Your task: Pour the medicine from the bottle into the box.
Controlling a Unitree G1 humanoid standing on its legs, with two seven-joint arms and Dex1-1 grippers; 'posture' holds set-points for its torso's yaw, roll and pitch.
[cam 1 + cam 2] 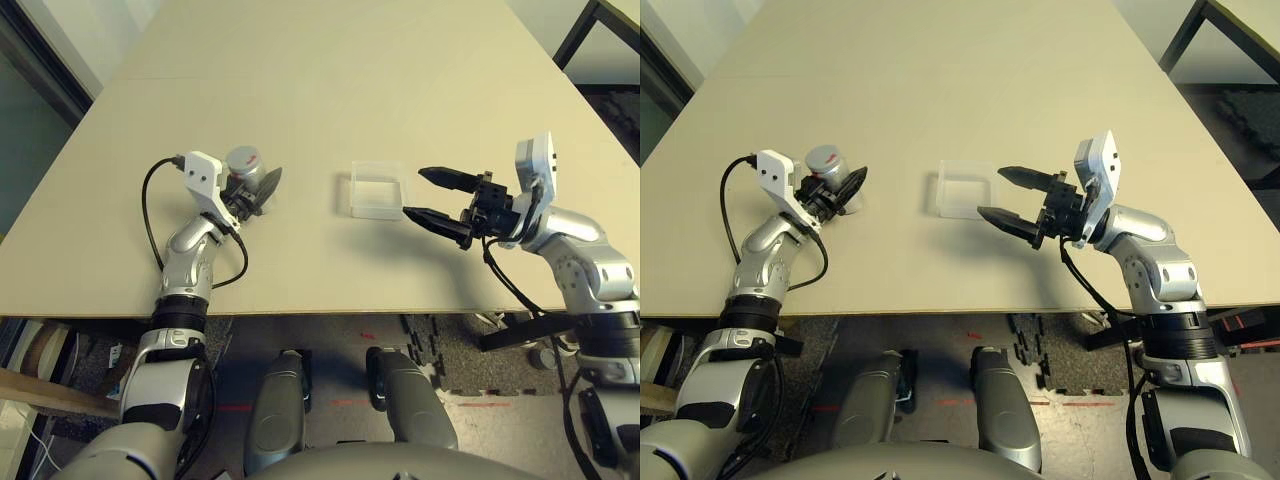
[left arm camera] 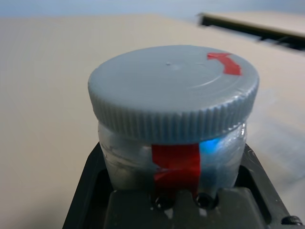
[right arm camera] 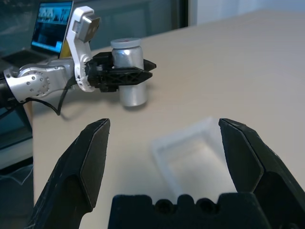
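Note:
The silver-grey bottle (image 1: 243, 165) with red marks is held upright just above the table's left side, its ribbed grey cap (image 2: 174, 90) on. My left gripper (image 1: 262, 190) is shut on the bottle's body (image 2: 174, 157), one black finger on each side. The medicine is hidden inside. The clear square box (image 1: 376, 190) lies at the table's middle, to the right of the bottle. My right gripper (image 1: 413, 192) is open just right of the box, its fingertips pointing at the box's near edge (image 3: 190, 152), with nothing between them. The right wrist view shows the bottle (image 3: 128, 71) held beyond the box.
The tan table (image 1: 330, 80) stretches bare behind both arms; its front edge runs just below my wrists. A black frame (image 1: 585, 40) stands past the far right corner. A black cable (image 1: 150, 215) loops from the left wrist. A laptop (image 3: 52, 21) glows beyond the table.

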